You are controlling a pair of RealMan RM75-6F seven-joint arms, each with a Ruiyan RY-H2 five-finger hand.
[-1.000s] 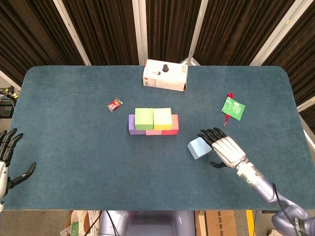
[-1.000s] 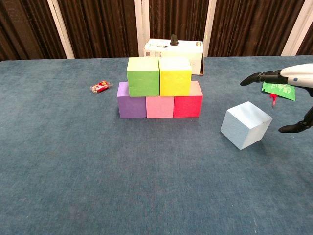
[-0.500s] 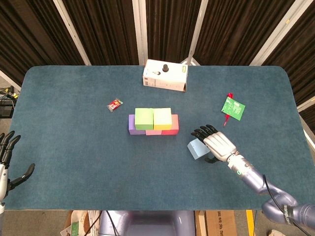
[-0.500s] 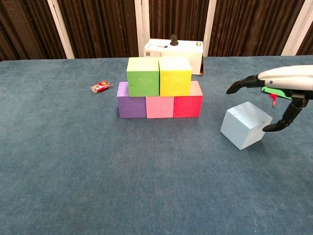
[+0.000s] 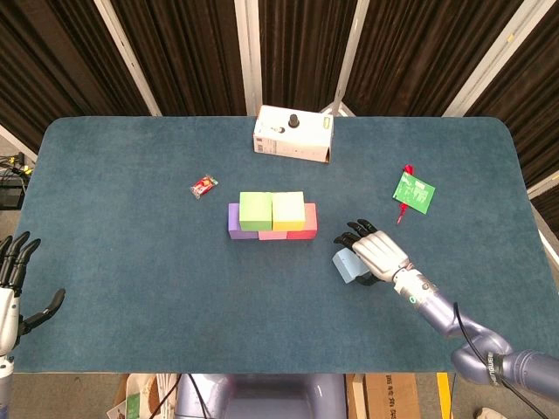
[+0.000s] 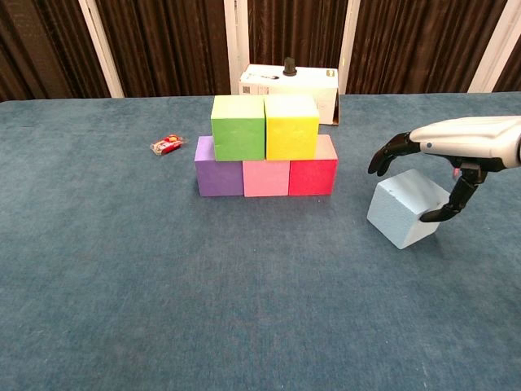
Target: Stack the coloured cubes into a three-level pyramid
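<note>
**Cubes: two levels up, pale blue one under my right hand**

Cubes first: the purple cube (image 6: 218, 177), pink cube (image 6: 266, 178) and red cube (image 6: 313, 177) sit in a row touching one another near the middle of the blue worktop (image 6: 163, 285). On top of them rest the green cube (image 6: 238, 128) and the yellow cube (image 6: 291, 127), side by side and touching. The light blue cube (image 6: 404, 210) lies apart, to the right of the row and a little nearer to me, turned at an angle but flat on the cloth.

My right hand (image 6: 452, 155) is over that light blue cube. In the chest view its fingers (image 6: 389, 151) arch over the far top edge and the thumb reaches down against the cube's right face; I cannot tell whether the fingers press on it, so I cannot say if it is truly gripped. The cube looks to be on the worktop.

My left hand (image 5: 10, 284) is at the near left edge in the head view, fingers spread wide, holding nothing.

Further off I see a white box (image 5: 293, 134) at the far side, a small red wrapper (image 5: 203, 185) left of the stack, and a green card (image 5: 414, 192) to the right
</note>
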